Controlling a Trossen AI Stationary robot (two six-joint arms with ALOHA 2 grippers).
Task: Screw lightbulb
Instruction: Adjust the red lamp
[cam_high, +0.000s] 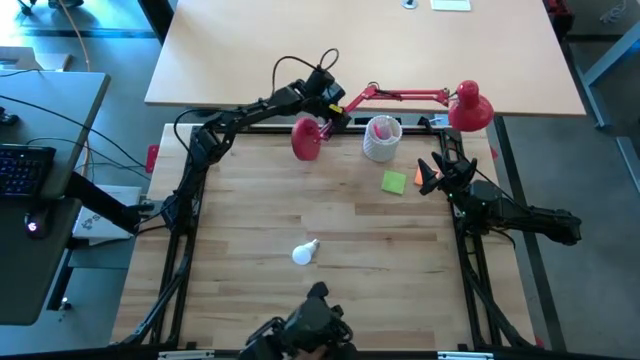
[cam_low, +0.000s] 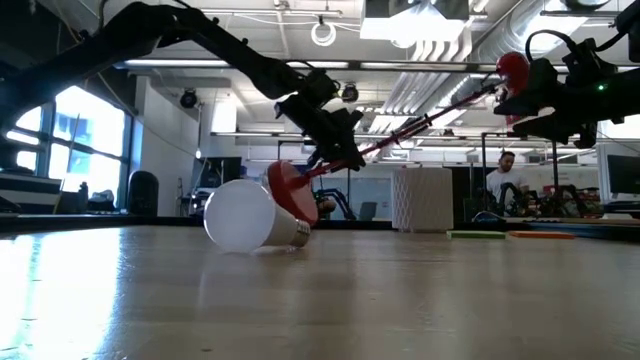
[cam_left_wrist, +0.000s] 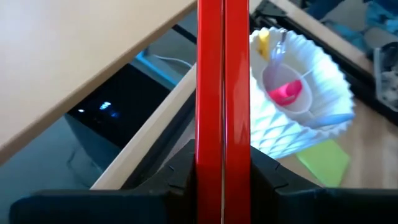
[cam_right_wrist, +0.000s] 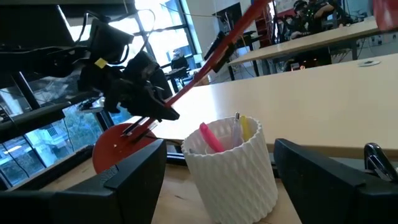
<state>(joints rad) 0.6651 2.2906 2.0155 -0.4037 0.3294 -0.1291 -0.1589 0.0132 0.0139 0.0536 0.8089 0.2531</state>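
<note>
The lightbulb (cam_high: 305, 252) lies on its side on the wooden table, near the front middle; in the low view its white globe (cam_low: 243, 215) is toward the camera. The red lamp's base (cam_high: 307, 138) hangs low at the table's far edge. The lamp's thin red arm (cam_high: 395, 96) runs from there to the red shade (cam_high: 470, 108) at the far right. My left gripper (cam_high: 332, 108) is shut on that arm close to the base. My right gripper (cam_high: 428, 178) waits open at the right side, with nothing between its fingers. My left gripper pinches the lamp arm's two parallel red rods (cam_left_wrist: 222, 143) between its two fingers (cam_left_wrist: 264, 177), on the stretch just above the base. The fingers come slanting down from the table's left and lie across the arm. The base hangs below the hold.
A white perforated pen cup (cam_high: 382, 138) with pens stands at the far edge, between the shade and the lamp base. A green sticky note (cam_high: 394, 182) lies beside my right gripper. A light tabletop (cam_high: 360, 50) lies beyond the far edge. The table's middle is bare wood.
</note>
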